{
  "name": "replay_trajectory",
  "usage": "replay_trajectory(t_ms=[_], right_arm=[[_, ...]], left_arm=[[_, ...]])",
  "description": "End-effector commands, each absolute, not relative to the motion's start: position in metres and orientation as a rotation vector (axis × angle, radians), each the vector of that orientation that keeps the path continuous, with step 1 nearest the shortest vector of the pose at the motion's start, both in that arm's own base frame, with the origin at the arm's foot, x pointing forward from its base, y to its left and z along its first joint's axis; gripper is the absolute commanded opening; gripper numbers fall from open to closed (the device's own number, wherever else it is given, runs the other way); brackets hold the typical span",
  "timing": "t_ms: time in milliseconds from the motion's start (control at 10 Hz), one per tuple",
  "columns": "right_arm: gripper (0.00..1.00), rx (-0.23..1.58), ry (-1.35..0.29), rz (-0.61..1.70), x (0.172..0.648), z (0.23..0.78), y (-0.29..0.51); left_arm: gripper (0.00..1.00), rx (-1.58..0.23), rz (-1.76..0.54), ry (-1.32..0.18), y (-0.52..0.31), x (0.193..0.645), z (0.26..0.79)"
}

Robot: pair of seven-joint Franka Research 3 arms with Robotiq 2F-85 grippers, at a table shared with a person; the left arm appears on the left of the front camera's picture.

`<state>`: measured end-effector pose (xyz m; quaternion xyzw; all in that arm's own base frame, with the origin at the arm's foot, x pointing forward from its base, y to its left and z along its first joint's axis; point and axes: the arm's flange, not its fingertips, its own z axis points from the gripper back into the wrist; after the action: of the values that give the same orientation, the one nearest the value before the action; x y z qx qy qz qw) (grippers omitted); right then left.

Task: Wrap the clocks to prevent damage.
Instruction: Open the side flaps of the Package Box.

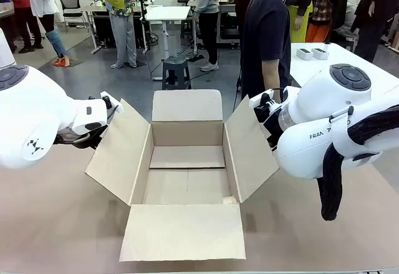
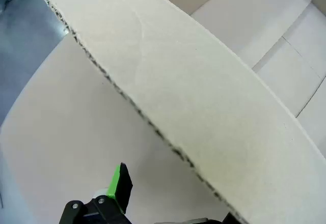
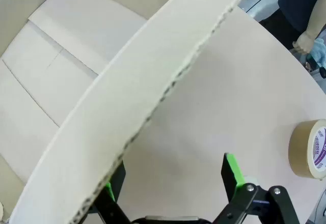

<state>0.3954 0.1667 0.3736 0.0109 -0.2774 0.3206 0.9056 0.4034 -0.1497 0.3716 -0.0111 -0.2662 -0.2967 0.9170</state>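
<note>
A busy workshop lies behind, with people standing among white tables and a dark stool (image 1: pixel 176 71) on the grey floor. In front of it, a tan worktop (image 1: pixel 56 224) carries an open cardboard box (image 1: pixel 187 134) at its middle, all four flaps splayed outward.

At the left, the left end effector (image 2: pixel 175 193) stands at the outer edge of the box's left flap (image 1: pixel 118 152). Its jaws are spread wide with nothing clamped. One green-padded finger (image 2: pixel 120 180) is on the worktop side of the flap's corrugated edge, while the other is mostly hidden under the flap.

A person in a dark shirt (image 1: pixel 265 31) stands beyond the box at the far side.

At the right, the right end effector (image 3: pixel 173 165) is likewise fully spread and empty, straddling the edge of the right flap (image 1: pixel 252 146). A roll of brown tape (image 3: pixel 310 150) lies on the worktop just beyond it.
</note>
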Motion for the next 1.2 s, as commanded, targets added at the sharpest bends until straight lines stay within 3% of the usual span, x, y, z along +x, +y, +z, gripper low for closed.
replay_trajectory(t_ms=[0,1100], right_arm=[[1.00,0.023,-0.573,0.662,0.3954,0.3736,0.1667],[1.00,0.023,-0.573,0.662,0.3954,0.3736,0.1667]], left_arm=[[1.00,-0.023,-0.611,-0.548,-0.1497,0.4034,0.3716],[1.00,-0.023,-0.611,-0.548,-0.1497,0.4034,0.3716]])
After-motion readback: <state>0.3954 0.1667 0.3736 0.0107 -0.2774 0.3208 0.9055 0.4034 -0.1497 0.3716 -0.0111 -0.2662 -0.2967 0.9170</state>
